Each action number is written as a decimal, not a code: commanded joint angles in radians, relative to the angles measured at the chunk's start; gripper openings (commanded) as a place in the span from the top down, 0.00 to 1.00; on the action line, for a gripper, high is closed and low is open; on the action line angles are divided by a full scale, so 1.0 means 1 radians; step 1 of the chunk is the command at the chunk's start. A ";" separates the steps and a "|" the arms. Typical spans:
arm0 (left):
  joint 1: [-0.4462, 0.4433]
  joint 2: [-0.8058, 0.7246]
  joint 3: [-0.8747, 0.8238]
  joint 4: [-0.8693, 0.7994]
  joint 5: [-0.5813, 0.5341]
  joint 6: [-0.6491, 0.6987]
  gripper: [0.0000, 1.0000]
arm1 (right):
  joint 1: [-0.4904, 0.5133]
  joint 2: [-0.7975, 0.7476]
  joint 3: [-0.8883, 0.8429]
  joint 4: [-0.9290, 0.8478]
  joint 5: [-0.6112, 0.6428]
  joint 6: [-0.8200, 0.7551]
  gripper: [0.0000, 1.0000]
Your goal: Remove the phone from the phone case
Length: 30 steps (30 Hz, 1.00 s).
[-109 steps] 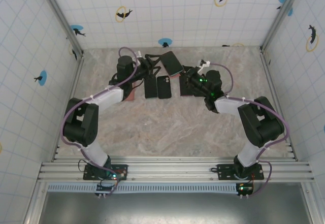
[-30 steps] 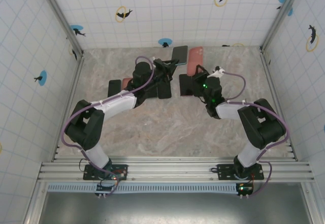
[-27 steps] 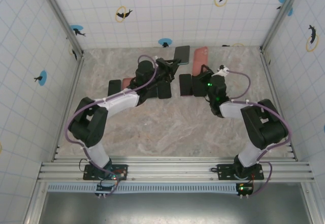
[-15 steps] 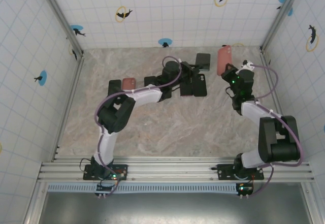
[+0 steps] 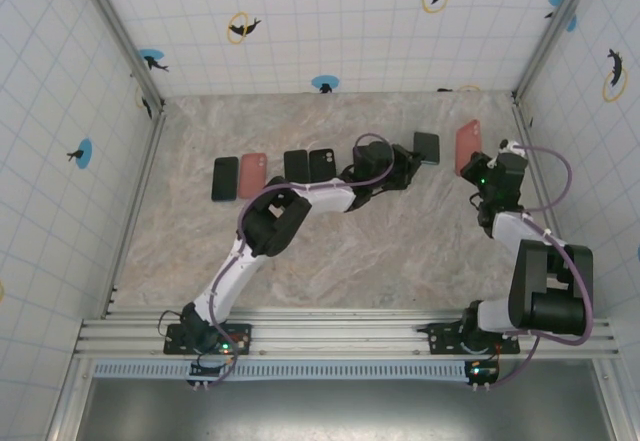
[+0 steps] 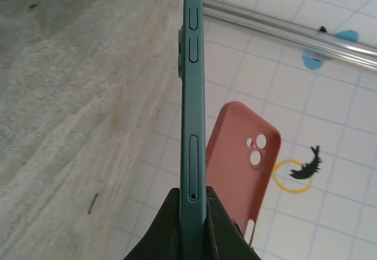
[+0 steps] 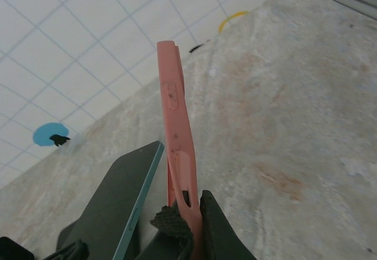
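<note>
**Top external view.** The left arm reaches across to the far right part of the marble-patterned table (image 5: 330,251). The left gripper (image 5: 408,162) is pressed together on the slim teal phone with a dark face (image 5: 427,147). Just right of it, the right gripper (image 5: 479,168) is pinched on the salmon-pink soft phone case (image 5: 467,146), close to the right wall. The phone is out of the case, and a clear gap separates the two. Along the far left half of the table lies a row of items: a black flat device (image 5: 225,178), a pink flat device (image 5: 253,175) beside it, and a pair of black flat devices (image 5: 296,166) side by side to the right.

**Left wrist view.** The teal phone (image 6: 193,95) is seen edge-on, with its side buttons and a slot visible. The left gripper (image 6: 192,207) clamps its lower end between both dark fingers (image 6: 171,224). Beyond it the pink case (image 6: 241,171) shows its back, with camera cut-outs, against the white tiled wall (image 6: 330,142).

**Right wrist view.** The pink case (image 7: 175,136) is seen edge-on and upright. Its lower end is pinched in the right gripper (image 7: 189,216) between a meshed pad and a dark finger (image 7: 215,227). The phone (image 7: 118,213), dark face up with a teal edge, sits just left of the case without touching it.
</note>
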 commanded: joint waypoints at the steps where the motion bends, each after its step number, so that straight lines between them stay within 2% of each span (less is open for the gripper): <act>1: -0.019 0.041 0.089 0.000 -0.037 0.002 1.00 | -0.023 -0.030 -0.031 0.010 -0.017 -0.022 1.00; 9: -0.056 0.066 0.121 -0.144 -0.123 -0.019 1.00 | -0.059 -0.020 -0.057 0.018 -0.050 -0.004 1.00; 15: -0.063 0.130 0.220 -0.185 -0.172 -0.033 1.00 | -0.064 -0.002 -0.070 0.044 -0.077 0.015 1.00; 23: -0.066 0.172 0.260 -0.206 -0.213 -0.066 0.98 | -0.076 0.032 -0.076 0.058 -0.117 0.026 1.00; 30: -0.067 0.181 0.267 -0.220 -0.188 -0.082 0.81 | -0.096 0.062 -0.079 0.069 -0.145 0.028 1.00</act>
